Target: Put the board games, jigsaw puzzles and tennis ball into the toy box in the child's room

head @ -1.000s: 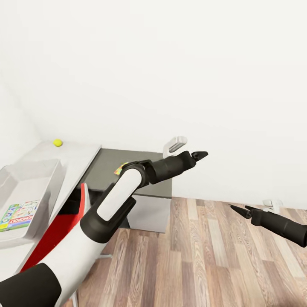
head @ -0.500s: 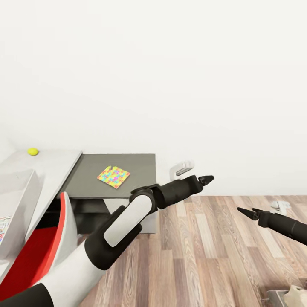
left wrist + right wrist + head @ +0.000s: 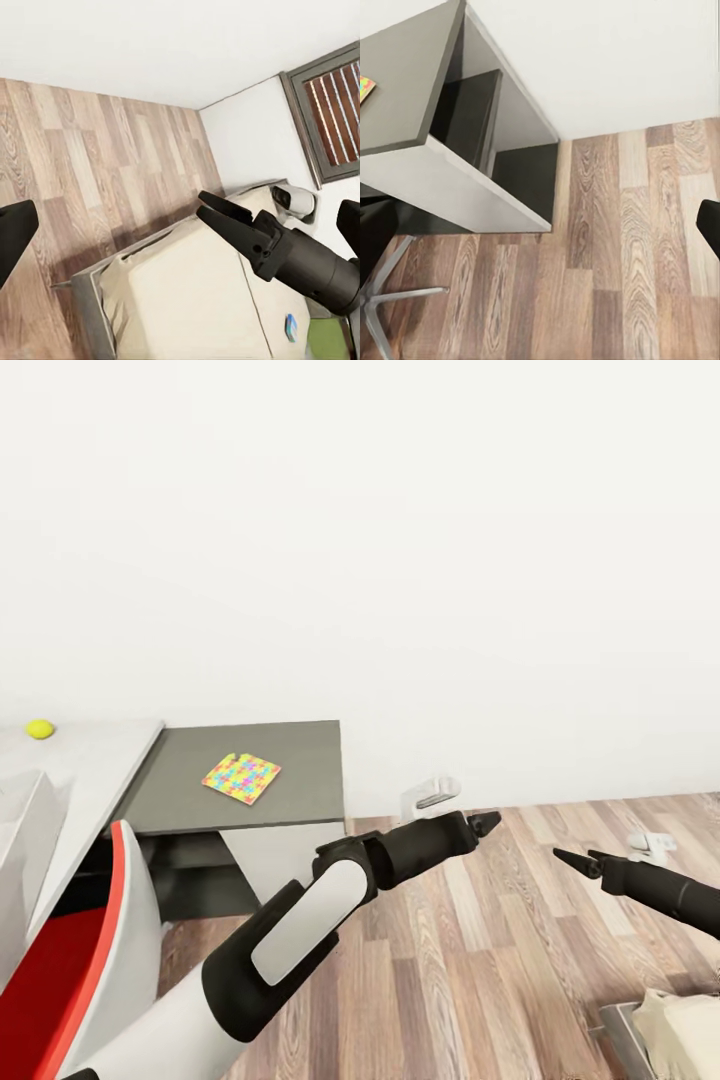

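Note:
One jigsaw puzzle (image 3: pixel 241 777) lies flat on the dark grey part of the table (image 3: pixel 300 745). The tennis ball (image 3: pixel 40 729) rests on the light grey part at the far left. A bare wall of the toy box (image 3: pixel 18 822) shows at the left edge. My left gripper (image 3: pixel 486 822) hangs open over the floor, right of the table. My right gripper (image 3: pixel 572 857) is open too, further right. In the left wrist view the bed (image 3: pixel 180 300) lies below the right gripper (image 3: pixel 213 208), with a small blue board game (image 3: pixel 291 328) on the mattress.
A red and white chair (image 3: pixel 90 950) stands in front of the table. A white device (image 3: pixel 432 794) is mounted at each of my grippers. The bed's corner (image 3: pixel 670 1020) shows at the lower right. Wood-plank floor (image 3: pixel 480 960) lies between.
The view has swung right: table, ball and puzzle slid left, the toy box and its board game mostly left the picture, and the bed's corner came in. Both grippers stay open.

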Controlling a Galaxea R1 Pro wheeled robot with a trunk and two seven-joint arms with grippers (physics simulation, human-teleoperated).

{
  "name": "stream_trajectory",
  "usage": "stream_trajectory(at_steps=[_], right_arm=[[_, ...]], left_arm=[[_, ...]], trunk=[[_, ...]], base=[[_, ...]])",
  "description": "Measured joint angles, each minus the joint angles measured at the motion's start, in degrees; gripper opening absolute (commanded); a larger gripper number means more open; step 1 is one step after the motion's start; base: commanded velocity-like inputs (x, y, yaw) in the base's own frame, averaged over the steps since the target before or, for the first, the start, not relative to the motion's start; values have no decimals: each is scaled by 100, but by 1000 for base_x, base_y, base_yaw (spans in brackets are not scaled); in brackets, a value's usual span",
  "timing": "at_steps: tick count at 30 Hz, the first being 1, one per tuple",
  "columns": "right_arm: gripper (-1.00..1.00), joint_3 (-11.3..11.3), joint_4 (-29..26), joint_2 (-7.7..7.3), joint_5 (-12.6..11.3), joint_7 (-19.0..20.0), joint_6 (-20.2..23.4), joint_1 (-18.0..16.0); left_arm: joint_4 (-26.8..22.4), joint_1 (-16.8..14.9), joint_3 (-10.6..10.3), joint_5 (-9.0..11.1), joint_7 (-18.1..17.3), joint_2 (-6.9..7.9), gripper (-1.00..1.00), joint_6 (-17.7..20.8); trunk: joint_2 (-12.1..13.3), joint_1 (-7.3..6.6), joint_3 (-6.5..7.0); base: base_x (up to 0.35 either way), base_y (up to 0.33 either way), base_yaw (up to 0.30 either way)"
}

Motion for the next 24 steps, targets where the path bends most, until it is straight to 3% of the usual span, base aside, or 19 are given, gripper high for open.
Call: stream_trajectory(at_steps=[6, 12, 15, 24], right_arm=[[100, 100, 4, 8, 5, -4, -9, 1], [100, 300, 13, 18, 16, -20, -17, 14], [100, 507, 27, 28, 28, -62, -24, 21], [100, 734, 38, 91, 35, -299, -25, 43]], left_arm=[[240, 209, -66, -97, -69, 22, 100, -178], [482, 568, -156, -390, -153, 80, 100, -323], [478, 876, -171, -656, -191, 162, 100, -373], [331, 1310, -180, -932, -217, 368, 100, -430]], trunk=[[0, 0, 33], [0, -1, 79], [0, -1, 104], [0, -1, 186]], base=[[-17, 0, -33], [-7, 0, -13], [-3, 0, -6], [-1, 0, -3]])
